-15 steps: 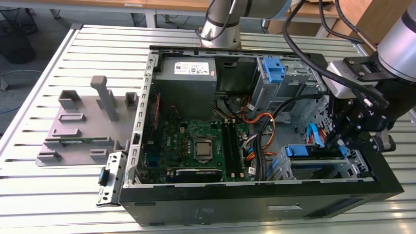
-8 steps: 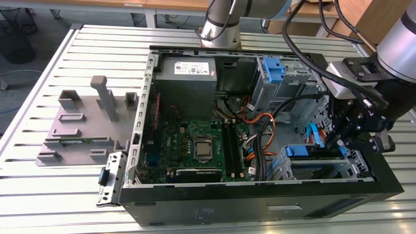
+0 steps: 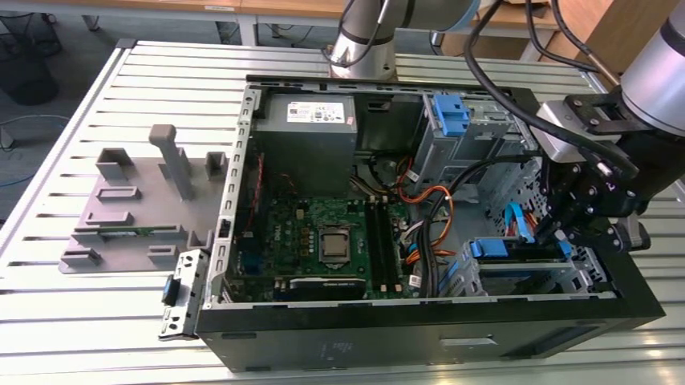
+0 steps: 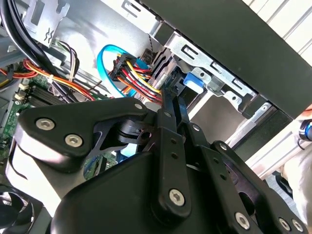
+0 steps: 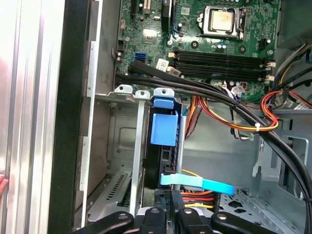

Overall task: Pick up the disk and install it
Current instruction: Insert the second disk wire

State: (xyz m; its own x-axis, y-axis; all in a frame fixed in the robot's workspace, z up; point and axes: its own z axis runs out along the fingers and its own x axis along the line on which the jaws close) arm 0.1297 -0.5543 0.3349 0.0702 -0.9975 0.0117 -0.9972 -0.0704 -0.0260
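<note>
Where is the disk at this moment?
The disk stands on edge in the metal drive cage at the case's front corner, on the exterior view's right, next to the motherboard, with the gripper just above it.

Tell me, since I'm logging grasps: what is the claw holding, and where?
Cannot tell: the claw sits at the end of the blue-bracketed hard disk standing in the metal drive bay, contact hidden.

- One open computer case [image 3: 321, 345]
- One motherboard [image 3: 321, 241]
- One grey power supply [image 3: 308, 120]
- Two blue drive brackets [image 3: 451, 112], [image 3: 503, 249]
- One grey fixture plate [image 3: 128, 216]
</note>
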